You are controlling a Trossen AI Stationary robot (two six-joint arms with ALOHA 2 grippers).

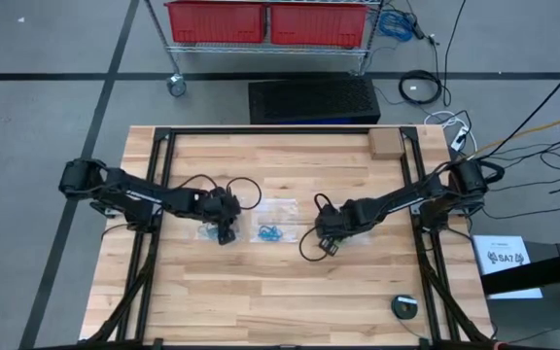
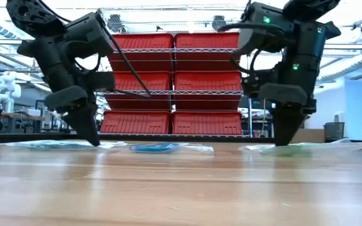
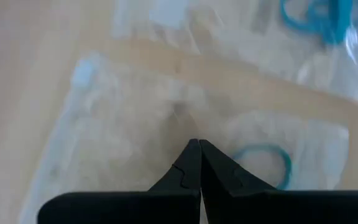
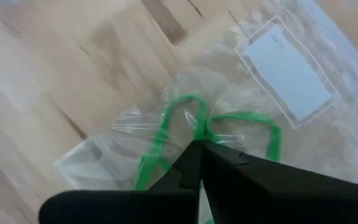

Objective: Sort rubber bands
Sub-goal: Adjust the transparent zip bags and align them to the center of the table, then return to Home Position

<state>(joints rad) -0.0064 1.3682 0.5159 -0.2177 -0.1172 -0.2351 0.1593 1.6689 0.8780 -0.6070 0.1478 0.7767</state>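
Three clear bags lie flat on the wooden table. Over the left bag (image 1: pixel 206 231), which holds a teal rubber band (image 3: pixel 266 163), stands my left gripper (image 1: pixel 224 233), shut, its tip low at the bag (image 2: pixel 94 142). The middle bag (image 1: pixel 276 226) holds several blue rubber bands (image 3: pixel 319 17). My right gripper (image 1: pixel 327 243) is shut at green rubber bands (image 4: pixel 166 124) on the crumpled right bag (image 4: pixel 104 155), which has a white label (image 4: pixel 288 74). My left gripper points its shut fingertips (image 3: pixel 199 149) slanting down at the left bag's upper face (image 3: pixel 166 118), beside the teal band; I cannot tell whether they touch the plastic. My right gripper meets a green rubber band where its loops draw together (image 4: pixel 199 130), at the very tips of its shut fingers. The fingers come from above, pointing steeply down. The rest of the band lies slack on the crumpled bag; whether it is inside or on top, I cannot tell.
Black cables loop in the air by both arms (image 1: pixel 246 190) (image 1: pixel 309 251). A brown block (image 1: pixel 385 144) sits at the far right corner and a small round object (image 1: pixel 405 306) near the front right. A rack of red bins (image 2: pixel 171 85) stands beyond the far edge.
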